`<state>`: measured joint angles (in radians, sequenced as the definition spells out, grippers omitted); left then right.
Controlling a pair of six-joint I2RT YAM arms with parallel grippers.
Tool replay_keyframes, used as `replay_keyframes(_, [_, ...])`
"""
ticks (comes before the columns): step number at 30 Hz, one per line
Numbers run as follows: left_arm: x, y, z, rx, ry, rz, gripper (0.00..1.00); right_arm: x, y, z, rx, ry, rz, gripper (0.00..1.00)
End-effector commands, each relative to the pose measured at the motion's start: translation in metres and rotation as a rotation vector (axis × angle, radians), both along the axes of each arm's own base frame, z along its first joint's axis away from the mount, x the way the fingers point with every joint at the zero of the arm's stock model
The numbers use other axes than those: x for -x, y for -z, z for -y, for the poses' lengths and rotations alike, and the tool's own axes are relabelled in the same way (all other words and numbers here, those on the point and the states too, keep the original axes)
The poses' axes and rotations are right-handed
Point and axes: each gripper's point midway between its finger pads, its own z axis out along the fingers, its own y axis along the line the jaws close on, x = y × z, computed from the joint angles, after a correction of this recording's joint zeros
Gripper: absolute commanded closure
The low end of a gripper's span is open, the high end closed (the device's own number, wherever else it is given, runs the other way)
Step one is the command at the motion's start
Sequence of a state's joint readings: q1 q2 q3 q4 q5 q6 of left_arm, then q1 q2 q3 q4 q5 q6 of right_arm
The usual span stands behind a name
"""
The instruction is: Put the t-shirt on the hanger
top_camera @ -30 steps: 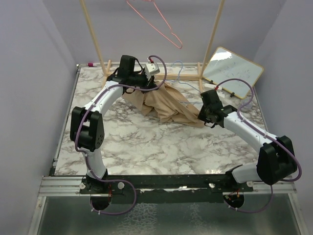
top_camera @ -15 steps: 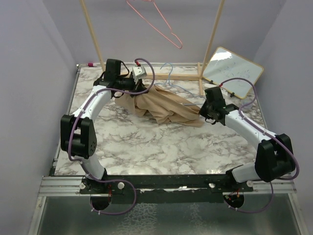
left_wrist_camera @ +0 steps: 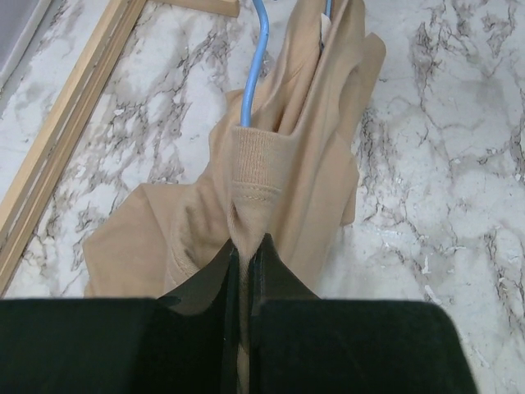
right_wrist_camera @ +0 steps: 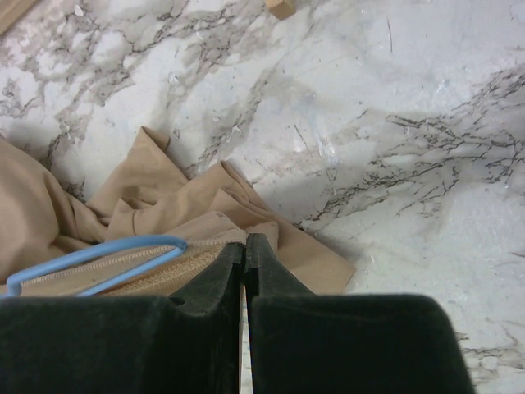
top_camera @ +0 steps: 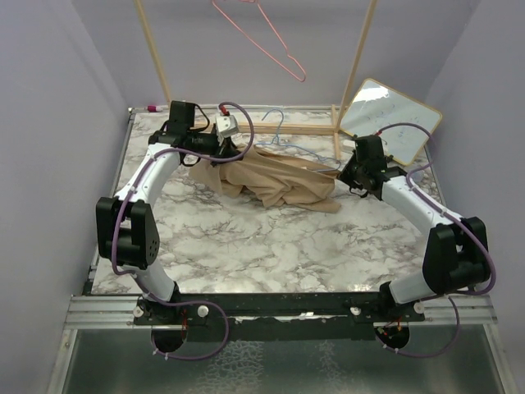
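left gripper (left_wrist_camera: 244, 246) is clenched on the ribbed neck band of the tan soft fabric short-sleeved t-shirt (left_wrist_camera: 287, 164), which lies bunched on the white marble table (top_camera: 271, 246) with the thin light-blue wire hanger (left_wrist_camera: 253, 74) poking out through its neck; right gripper (right_wrist_camera: 244, 246) pinches the cloth just beside the hanger's shoulder bend. light and limp, it likely grips best at stitched bands and seams

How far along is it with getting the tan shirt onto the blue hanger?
Partly there. Done: the hanger wire already runs into the t-shirt at a ribbed opening. In hand: the left gripper and right gripper are each shut on the fabric at opposite ends. Left: the shirt lies bunched on the table, so it needs spreading over the hanger's shoulders.
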<state>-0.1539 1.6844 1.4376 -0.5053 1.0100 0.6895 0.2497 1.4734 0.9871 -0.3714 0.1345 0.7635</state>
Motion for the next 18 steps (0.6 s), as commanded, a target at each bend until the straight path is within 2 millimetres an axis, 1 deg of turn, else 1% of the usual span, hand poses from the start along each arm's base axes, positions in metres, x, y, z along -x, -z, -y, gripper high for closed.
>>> replay_keyframes(1, [-0.014, -0.027, -0.043, -0.052, -0.076, 0.144, 1.0, 0.008, 0.006, 0.077, 0.219, 0.163, -0.063, 0.99])
replay_keyframes(8, [-0.017, -0.014, -0.051, -0.102, -0.079, 0.155, 1.0, 0.001, -0.012, 0.089, 0.244, 0.187, -0.029, 0.99])
replay_keyframes(18, [-0.032, 0.004, -0.055, -0.163, -0.099, 0.155, 1.0, -0.011, -0.066, 0.089, 0.284, 0.118, 0.08, 0.99])
